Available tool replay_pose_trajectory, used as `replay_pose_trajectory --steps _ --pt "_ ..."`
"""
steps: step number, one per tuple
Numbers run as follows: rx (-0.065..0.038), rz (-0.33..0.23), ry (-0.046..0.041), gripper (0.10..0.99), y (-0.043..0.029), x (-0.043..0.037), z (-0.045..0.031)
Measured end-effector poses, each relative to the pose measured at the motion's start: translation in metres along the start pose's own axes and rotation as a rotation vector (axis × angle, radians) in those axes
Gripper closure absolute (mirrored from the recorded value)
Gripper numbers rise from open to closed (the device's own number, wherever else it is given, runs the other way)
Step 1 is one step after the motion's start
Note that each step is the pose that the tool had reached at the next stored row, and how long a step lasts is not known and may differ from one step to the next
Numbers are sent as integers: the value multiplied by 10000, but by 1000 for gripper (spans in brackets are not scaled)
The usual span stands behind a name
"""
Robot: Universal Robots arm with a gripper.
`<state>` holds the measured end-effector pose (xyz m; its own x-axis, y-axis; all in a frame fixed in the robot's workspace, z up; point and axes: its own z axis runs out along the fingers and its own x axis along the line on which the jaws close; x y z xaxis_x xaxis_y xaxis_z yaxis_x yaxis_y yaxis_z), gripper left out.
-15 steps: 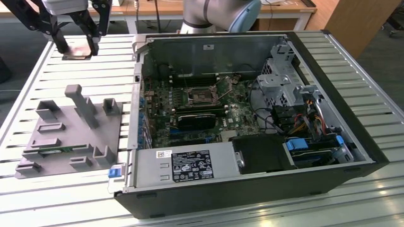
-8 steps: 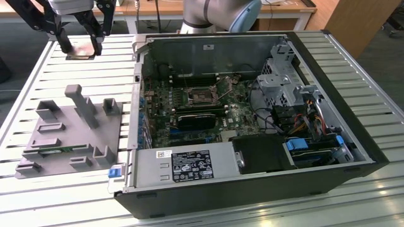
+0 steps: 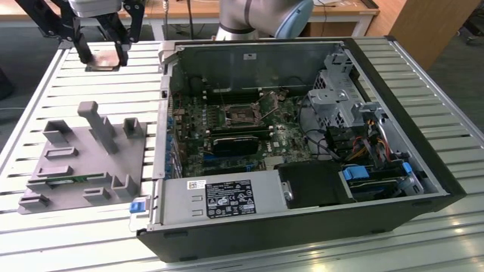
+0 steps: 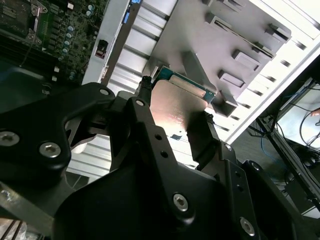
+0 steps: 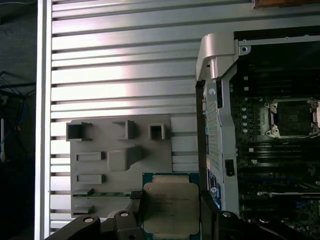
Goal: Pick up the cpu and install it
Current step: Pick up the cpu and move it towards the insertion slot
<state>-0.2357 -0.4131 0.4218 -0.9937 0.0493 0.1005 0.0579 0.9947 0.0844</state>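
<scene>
1. The cpu is grasped by the gripper – its two black fingers are pressed against opposite edges of the chip.
2. The cpu is held flat in the air above the slatted desk, near the far corner on the exterior view's left.
3. In both wrist views the silvery top plate of the cpu is seen between the fingers, with a thin green rim around it.
4. A grey holder plate with raised blocks and slots lies on the desk, nearer to the camera than the gripper in the exterior view.
5. An opened computer case lies on its side on the desk, just beside the holder plate, on the exterior view's right.
6. Inside the case the socket is seen open on the green motherboard – it is well apart from the cpu.
7. A grey power supply box with a white label sits at the near edge of the case.
</scene>
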Motion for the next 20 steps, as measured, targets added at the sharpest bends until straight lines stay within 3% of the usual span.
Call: replay_pose_trajectory --steps 20 --pt "3 4 45 545 13 -219 -21"
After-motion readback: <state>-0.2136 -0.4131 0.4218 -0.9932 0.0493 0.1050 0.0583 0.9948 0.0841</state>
